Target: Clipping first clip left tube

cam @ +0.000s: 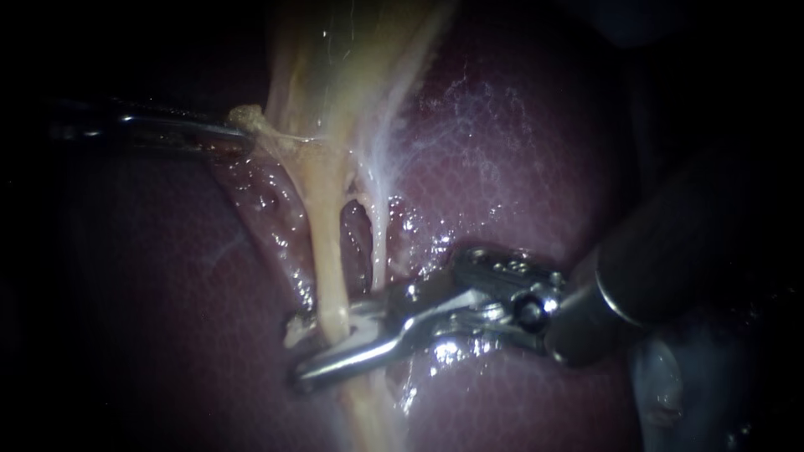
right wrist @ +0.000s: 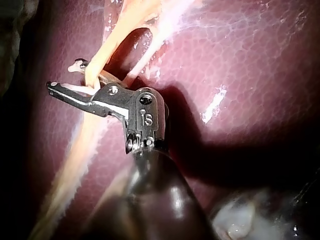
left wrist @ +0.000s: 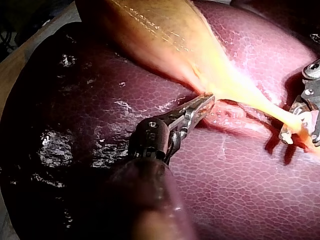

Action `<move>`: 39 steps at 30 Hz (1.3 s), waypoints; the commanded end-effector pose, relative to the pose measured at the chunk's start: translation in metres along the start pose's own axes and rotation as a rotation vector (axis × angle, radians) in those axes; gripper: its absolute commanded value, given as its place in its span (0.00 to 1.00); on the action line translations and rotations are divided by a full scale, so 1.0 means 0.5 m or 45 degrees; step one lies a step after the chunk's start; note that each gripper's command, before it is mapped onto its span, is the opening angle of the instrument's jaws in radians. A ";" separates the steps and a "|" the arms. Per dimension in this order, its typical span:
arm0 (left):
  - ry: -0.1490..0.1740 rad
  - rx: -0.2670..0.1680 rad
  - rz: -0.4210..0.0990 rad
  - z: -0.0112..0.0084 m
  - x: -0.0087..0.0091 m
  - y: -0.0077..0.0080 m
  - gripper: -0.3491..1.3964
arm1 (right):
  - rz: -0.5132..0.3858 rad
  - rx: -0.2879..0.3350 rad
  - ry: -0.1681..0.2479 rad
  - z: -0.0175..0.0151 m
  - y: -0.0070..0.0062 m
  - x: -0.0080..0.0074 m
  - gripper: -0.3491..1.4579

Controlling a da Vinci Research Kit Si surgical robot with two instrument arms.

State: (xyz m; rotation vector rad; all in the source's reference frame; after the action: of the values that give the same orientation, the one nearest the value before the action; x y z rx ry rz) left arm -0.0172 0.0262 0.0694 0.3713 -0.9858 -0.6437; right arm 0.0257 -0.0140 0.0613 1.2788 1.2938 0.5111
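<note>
The liver (cam: 519, 167) lies under both instruments. My left instrument (cam: 243, 132) pinches the edge of the gallbladder (cam: 335, 67). The left tube (cam: 328, 251), running crosswise to my right instrument (cam: 300, 351), sits between its parted jaws, alongside a white clip (cam: 362, 316). I'd seat this tube deep, leave the right tube (cam: 378, 243) outside, then squeeze squarely.

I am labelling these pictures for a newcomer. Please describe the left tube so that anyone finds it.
On the red liver, two pale tubes run down from the gallbladder. The left tube is the thicker, yellowish one, and it alone passes between the open jaws of the right instrument.
</note>
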 end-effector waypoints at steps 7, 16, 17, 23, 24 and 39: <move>0.000 0.001 0.000 -0.0001 0.0000 0.0000 0.00 | 0.000 0.019 -0.008 -0.0002 0.0011 -0.0010 0.41; 0.000 0.000 0.000 0.0000 0.0000 0.0000 0.00 | -0.002 0.043 -0.022 -0.0009 0.0018 -0.0016 0.29; 0.000 0.000 0.000 0.0000 0.0000 0.0000 0.00 | -0.002 0.046 -0.024 -0.0009 0.0018 -0.0016 0.27; 0.000 0.000 0.000 0.0000 0.0000 0.0000 0.00 | -0.004 0.079 -0.048 -0.0011 0.0018 -0.0017 0.00; 0.000 0.000 0.000 0.0000 0.0000 0.0000 0.00 | -0.004 0.085 -0.052 -0.0011 0.0018 -0.0017 0.00; 0.000 0.001 0.000 -0.0002 0.0001 0.0000 0.00 | 0.001 0.055 -0.032 -0.0018 0.0030 -0.0018 0.00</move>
State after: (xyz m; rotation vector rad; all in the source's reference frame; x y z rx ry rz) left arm -0.0171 0.0262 0.0694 0.3716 -0.9857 -0.6434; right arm 0.0252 -0.0139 0.0632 1.3178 1.2893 0.4685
